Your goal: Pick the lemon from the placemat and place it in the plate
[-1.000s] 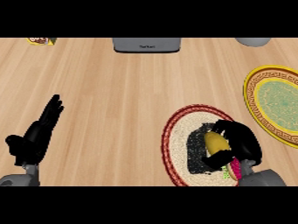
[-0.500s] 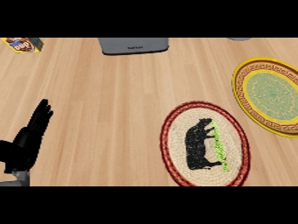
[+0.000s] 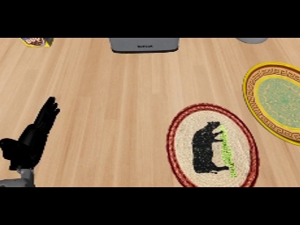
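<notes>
A light wooden tabletop (image 3: 113, 110) fills the view, its plank grain running from near to far. At the far edge, a little left of the middle, stands a grey box-shaped appliance (image 3: 144, 44) with rounded corners and a small dark marking on its near face; its far part is cut off. Well to its left, in the far corner, lies a small packet (image 3: 35, 41) in yellow, red and white, only partly visible. Far right, a pale grey rounded object (image 3: 252, 40) just peeks in, too cropped to identify.
</notes>
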Available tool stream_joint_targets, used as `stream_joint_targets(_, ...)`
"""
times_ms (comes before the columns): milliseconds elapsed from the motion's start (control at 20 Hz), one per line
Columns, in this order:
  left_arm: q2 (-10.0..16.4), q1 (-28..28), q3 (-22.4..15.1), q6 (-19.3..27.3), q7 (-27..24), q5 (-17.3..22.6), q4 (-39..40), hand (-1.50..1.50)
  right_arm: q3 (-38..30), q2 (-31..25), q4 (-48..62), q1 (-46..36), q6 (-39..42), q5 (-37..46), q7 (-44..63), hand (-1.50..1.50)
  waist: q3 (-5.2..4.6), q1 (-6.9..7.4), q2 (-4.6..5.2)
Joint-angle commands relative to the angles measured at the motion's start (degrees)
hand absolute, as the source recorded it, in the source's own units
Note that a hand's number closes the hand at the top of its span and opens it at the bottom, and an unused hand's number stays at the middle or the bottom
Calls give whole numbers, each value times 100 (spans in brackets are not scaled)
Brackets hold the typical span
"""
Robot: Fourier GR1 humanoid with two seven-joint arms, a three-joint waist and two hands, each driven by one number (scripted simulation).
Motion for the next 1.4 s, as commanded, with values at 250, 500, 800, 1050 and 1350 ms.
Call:
stream_joint_targets(250, -141, 172, -71, 47, -37, -165, -223, 0, -1079, 108, -1152, 271, -4, -579, -130, 150, -13, 116, 8)
stream_joint_targets(500, -147, -284, -22, -101, -20, -180, 140, 0, -898, -620, -741, -759, 661, -725, 491, 150, -8, 186, 32)
stream_joint_targets(800, -250, -238, 9, -25, 246, -274, -86, 0, -260, -22, -1606, -1138, 448, -162, 1174, 150, -7, 187, 25)
stream_joint_targets(1050, -100, -503, 246, -283, 148, -123, 280, 0, 498, 197, -1565, -1925, 492, 38, 1634, 150, -6, 215, 34)
stream_joint_targets(1350, -382, -317, 105, -73, -160, -412, 343, 0, 1198, 313, -480, -3086, 304, 472, 1481, 150, -3, 245, 42)
